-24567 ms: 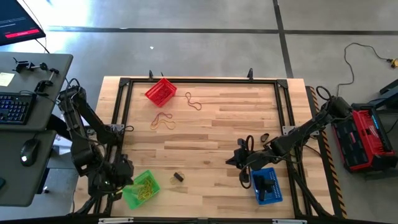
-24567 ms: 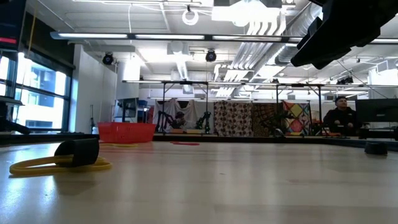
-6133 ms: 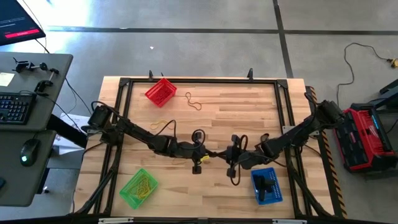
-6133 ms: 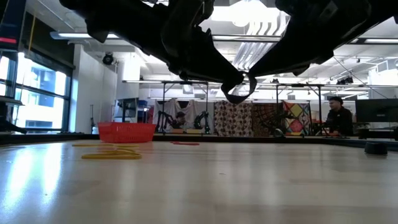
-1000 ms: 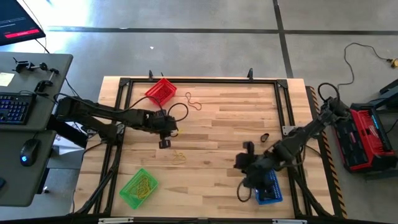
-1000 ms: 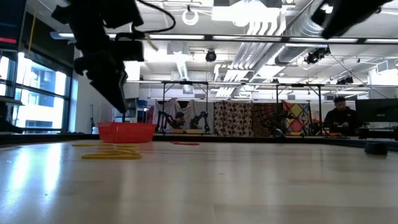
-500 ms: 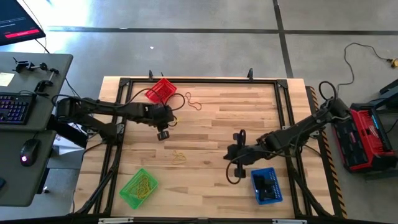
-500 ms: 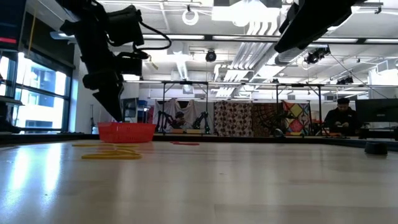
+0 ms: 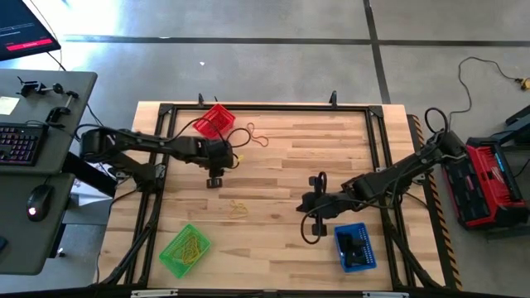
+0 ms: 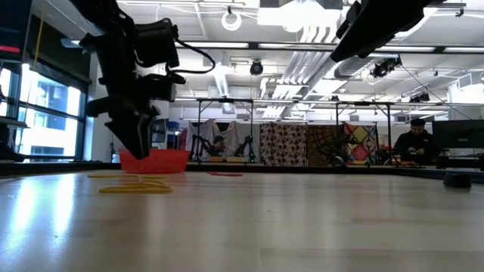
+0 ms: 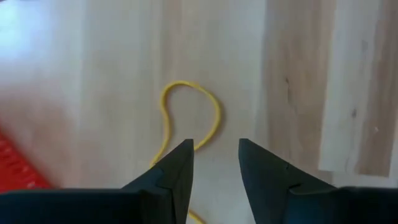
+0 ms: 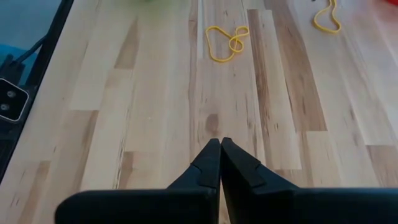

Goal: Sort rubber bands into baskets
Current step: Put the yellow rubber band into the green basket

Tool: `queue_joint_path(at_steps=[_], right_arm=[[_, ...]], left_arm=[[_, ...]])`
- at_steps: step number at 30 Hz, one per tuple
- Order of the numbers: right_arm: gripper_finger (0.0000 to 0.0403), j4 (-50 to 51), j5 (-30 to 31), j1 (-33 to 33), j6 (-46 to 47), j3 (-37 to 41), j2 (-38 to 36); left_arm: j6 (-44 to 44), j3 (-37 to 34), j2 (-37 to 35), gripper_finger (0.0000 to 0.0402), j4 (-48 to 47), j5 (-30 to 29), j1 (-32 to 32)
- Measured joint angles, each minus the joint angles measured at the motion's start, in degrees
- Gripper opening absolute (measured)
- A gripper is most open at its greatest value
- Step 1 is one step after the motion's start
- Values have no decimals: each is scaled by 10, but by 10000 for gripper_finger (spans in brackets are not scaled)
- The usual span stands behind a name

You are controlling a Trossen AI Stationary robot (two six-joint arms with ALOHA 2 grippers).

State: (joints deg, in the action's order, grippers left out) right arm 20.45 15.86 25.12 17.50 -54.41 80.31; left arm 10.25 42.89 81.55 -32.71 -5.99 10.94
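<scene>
My left gripper (image 9: 214, 179) is open and points down over the table, just near of the red basket (image 9: 214, 122). In the left wrist view a yellow rubber band (image 11: 186, 118) lies flat on the wood just beyond my open fingertips (image 11: 216, 163), one end running under a finger, with nothing between them. Another tangle of yellow bands (image 9: 238, 209) lies mid-table. My right gripper (image 9: 308, 204) is shut and empty, left of the blue basket (image 9: 356, 247). The green basket (image 9: 186, 251) holds yellow bands at the near left.
More thin bands (image 9: 257, 135) lie right of the red basket. A black frame (image 9: 273, 108) runs around the table top. A small black object (image 10: 457, 179) sits at the low view's far right. Bare wood lies between the two arms.
My left gripper has moved a long way toward the table's far edge and the red basket and has come down close to the table; in the low view its tip looks wider than before. My right gripper has barely moved, staying shut.
</scene>
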Motion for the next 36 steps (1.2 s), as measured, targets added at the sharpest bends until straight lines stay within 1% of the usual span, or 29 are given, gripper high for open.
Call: queue_joint_path(at_steps=[6, 13, 20, 24, 29, 31, 36], right_arm=[[0, -2, 0, 0, 0, 0, 0], [0, -2, 0, 0, 0, 0, 0], [0, -5, 0, 0, -2, 0, 0], [0, -16, 2, 0, -1, 0, 0], [0, -23, 3, 0, 4, 0, 0], [0, -24, 4, 0, -3, 0, 0], [0, -42, 5, 0, -15, 0, 0]], left_arm=[[30, 0, 37, 118, 5, -2, -5], [34, 0, 81, 118, 37, -34, -5], [39, 3, 105, 113, 42, -21, -5], [69, 4, 120, 82, 39, -22, -6], [79, 2, 109, 15, 44, -22, -13], [79, 0, 94, 6, 46, -30, -19], [61, -1, 42, 2, 37, -36, -41]])
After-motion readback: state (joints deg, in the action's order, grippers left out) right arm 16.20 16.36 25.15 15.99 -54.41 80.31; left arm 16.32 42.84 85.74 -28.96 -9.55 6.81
